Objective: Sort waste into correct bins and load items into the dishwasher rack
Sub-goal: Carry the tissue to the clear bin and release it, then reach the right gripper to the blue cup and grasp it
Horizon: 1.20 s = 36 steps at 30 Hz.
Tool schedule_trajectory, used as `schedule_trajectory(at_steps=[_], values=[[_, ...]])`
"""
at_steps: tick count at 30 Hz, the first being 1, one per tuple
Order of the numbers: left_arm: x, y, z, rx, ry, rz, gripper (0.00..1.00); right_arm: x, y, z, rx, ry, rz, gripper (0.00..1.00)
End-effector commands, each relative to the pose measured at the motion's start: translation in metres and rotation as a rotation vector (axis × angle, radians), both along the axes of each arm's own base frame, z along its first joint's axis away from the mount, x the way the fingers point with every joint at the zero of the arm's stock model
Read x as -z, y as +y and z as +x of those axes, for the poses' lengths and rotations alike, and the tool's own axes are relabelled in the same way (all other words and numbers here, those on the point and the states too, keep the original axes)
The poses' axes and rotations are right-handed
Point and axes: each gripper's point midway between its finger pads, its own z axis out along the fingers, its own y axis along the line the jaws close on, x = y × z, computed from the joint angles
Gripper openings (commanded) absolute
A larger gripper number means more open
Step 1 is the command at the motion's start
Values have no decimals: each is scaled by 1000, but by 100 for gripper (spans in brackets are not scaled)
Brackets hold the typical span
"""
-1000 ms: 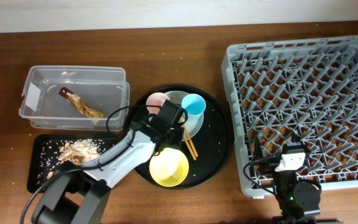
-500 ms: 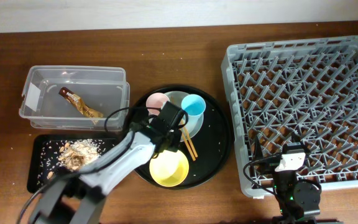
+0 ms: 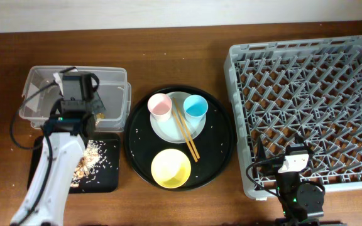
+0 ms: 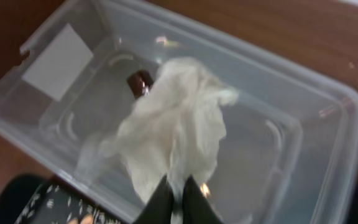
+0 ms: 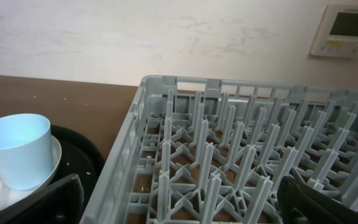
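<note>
Left wrist view: my left gripper (image 4: pixel 178 198) has its fingers pressed together on the lower edge of the tissue (image 4: pixel 176 124), which hangs crumpled over the inside of the clear tub (image 4: pixel 328 81), to the right of its white label (image 4: pixel 58 62). A dark end of the wrapper (image 4: pixel 140 82) shows on the tub floor just behind the tissue. Overhead view: a second ago this arm reached over the round tray (image 3: pixel 219 138) among the dishes; it has since swung left and far, and now stands above the tub at the far left of the table. The tissue has therefore left the round tray and is held above its bin, not yet let go. I judge the waste sorting nearly finished: the food scraps (image 3: pixel 93 154) lie on the black tray (image 3: pixel 112 179), the wrapper is in the tub, and only the release of the tissue remains. The pink cup (image 3: pixel 160 104), blue cup (image 3: pixel 195 105), plate (image 3: pixel 168 129), chopsticks (image 3: pixel 184 132) and yellow bowl (image 3: pixel 171 168) sit on the round tray, none yet loaded. The rack (image 3: pixel 307 94) on the right holds nothing. My right gripper (image 5: pixel 179 211) rests at its near left corner, fingers spread wide and holding nothing.
</note>
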Motion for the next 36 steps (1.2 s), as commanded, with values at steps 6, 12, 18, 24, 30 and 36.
schedule_trajectory(at_steps=[6, 12, 18, 24, 30, 36], values=[[30, 50, 49, -98, -90, -66, 73, 3, -3, 0, 17, 4, 4, 98], [28, 56, 49, -111, -98, -66, 99, 3, -3, 0, 17, 4, 4, 98], [28, 56, 49, -111, -98, -66, 99, 3, -3, 0, 17, 4, 4, 98], [28, 56, 49, -111, -98, -66, 99, 3, -3, 0, 17, 4, 4, 98], [28, 56, 49, -111, -98, -66, 100, 3, -3, 0, 17, 4, 4, 98], [28, 56, 49, -111, -98, -66, 99, 1, 17, -2, -96, 10, 111, 98]])
